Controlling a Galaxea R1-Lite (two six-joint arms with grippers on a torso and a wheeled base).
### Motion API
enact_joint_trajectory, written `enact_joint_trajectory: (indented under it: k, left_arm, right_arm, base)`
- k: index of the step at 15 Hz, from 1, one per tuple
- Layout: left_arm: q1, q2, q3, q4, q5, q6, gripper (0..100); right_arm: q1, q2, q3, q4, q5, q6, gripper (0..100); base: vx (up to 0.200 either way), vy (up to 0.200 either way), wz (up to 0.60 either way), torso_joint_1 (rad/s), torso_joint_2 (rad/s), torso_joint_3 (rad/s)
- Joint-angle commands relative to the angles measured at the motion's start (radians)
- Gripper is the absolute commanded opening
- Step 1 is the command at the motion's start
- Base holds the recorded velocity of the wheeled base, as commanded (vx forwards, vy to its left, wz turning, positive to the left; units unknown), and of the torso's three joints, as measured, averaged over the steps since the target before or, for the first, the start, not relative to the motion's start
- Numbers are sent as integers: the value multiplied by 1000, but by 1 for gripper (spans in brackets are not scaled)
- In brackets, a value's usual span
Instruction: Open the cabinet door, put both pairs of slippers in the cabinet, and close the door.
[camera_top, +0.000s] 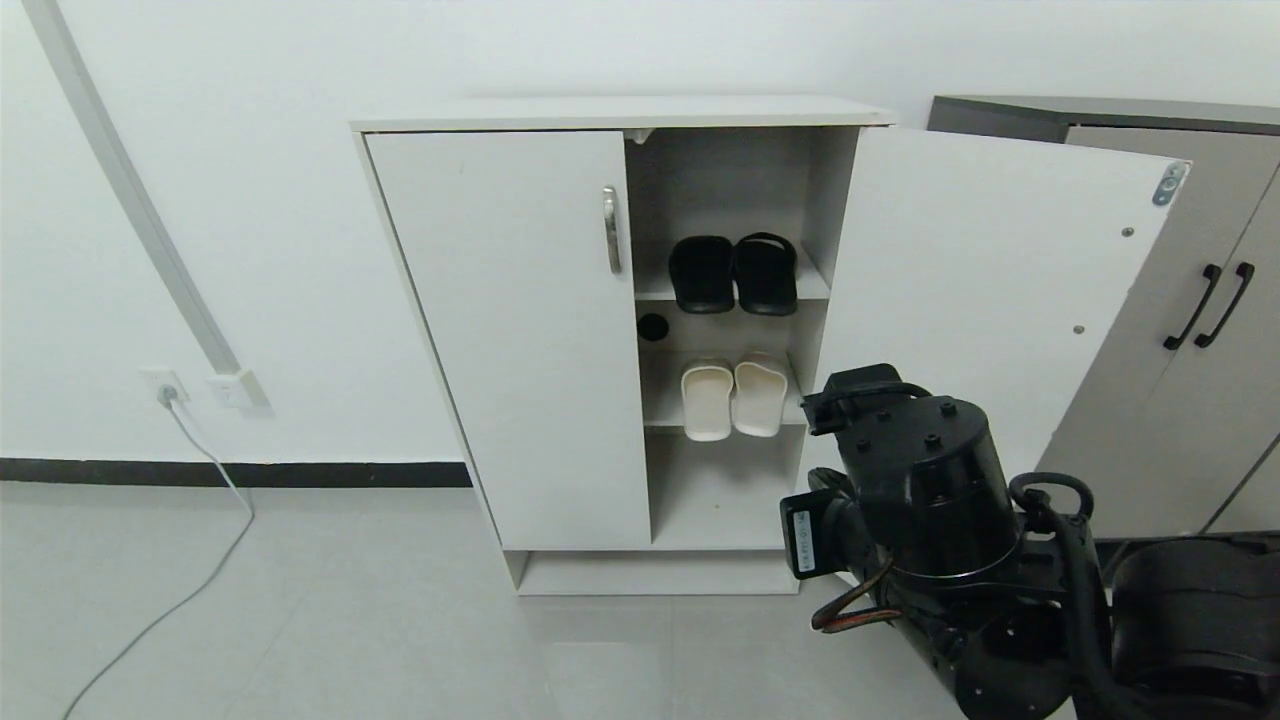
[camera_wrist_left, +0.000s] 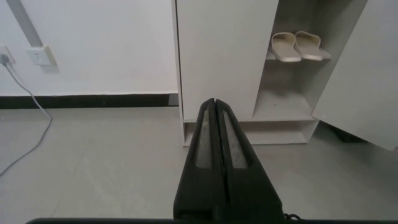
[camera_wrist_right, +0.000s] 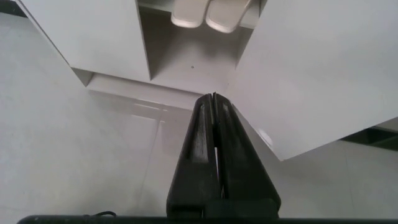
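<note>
A white cabinet (camera_top: 500, 330) stands against the wall with its left door shut and its right door (camera_top: 980, 290) swung open. A black pair of slippers (camera_top: 733, 273) sits on the upper shelf. Below it, a white pair of slippers (camera_top: 733, 398) rests on the middle shelf, also seen as the white pair (camera_wrist_left: 300, 45) in the left wrist view. My right arm (camera_top: 920, 480) is low in front of the open door (camera_wrist_right: 311, 74), and my right gripper (camera_wrist_right: 214, 102) is shut and empty near the door's lower edge. My left gripper (camera_wrist_left: 214, 106) is shut and empty, above the floor, facing the cabinet's base.
A grey cabinet (camera_top: 1200, 310) with black handles stands just right of the open door. A wall socket (camera_top: 165, 390) with a grey cable trailing over the floor is at the left. The closed left door has a metal handle (camera_top: 611, 230). Bare tiled floor lies in front.
</note>
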Motion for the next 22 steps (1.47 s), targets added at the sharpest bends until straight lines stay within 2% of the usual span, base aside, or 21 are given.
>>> enact_joint_trajectory:
  k: [1, 9, 12, 22]
  left_arm:
    - [0, 1, 0, 0, 0, 1, 0]
    - [-1, 1, 0, 0, -1, 1, 0]
    - [0, 1, 0, 0, 0, 1, 0]
    - [0, 1, 0, 0, 2, 2, 0]
  right_arm:
    - [-4, 6, -2, 0, -1, -1, 0]
    - [-4, 6, -2, 0, -1, -1, 0]
    - [-4, 6, -2, 0, -1, -2, 0]
    - [-12, 3, 2, 0, -4, -6, 0]
  base:
    - [0, 0, 0, 0, 0, 0]
    - [0, 0, 0, 1, -17, -16]
    - [0, 0, 0, 12, -181, -313]
    - [0, 0, 0, 104, -492, -347]
